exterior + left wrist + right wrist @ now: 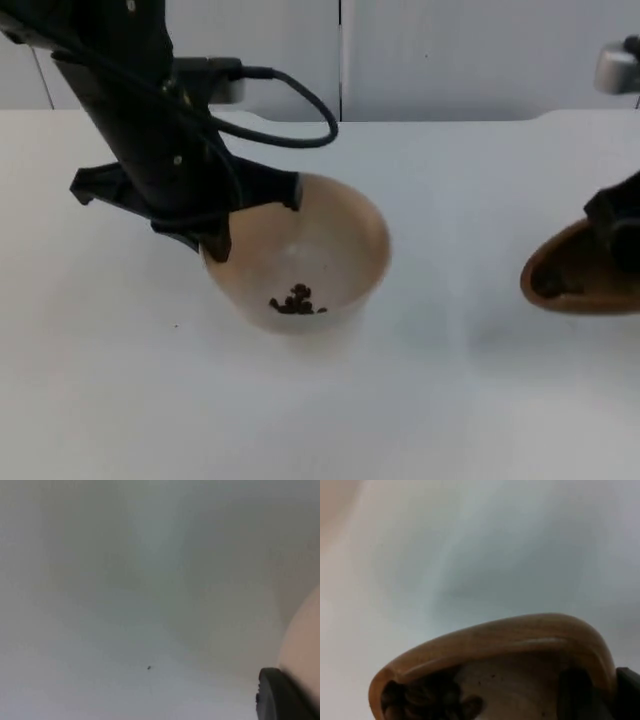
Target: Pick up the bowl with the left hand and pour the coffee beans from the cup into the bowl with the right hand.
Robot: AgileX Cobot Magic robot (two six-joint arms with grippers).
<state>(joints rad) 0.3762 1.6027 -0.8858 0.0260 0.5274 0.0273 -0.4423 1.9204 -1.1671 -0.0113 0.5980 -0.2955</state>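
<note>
The pale, smooth round bowl [305, 250] sits mid-table holding a few dark coffee beans [296, 300]; the left gripper [220, 215] pinches its ten-o'clock rim. The glossy tan wooden cup [575, 275], tilted with mouth toward nine o'clock, lies well apart at three o'clock, clamped by the right gripper [615, 225], beans remaining inside.

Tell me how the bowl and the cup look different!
The bowl is pale cream; the cup is darker brown, like wood. The bowl is nearer the table's middle, held at its rim by the left gripper; the cup is out at the side, held by the right gripper. The bowl looks wider than the cup. The cup is tipped toward the bowl.

Both hold some coffee beans.
</note>
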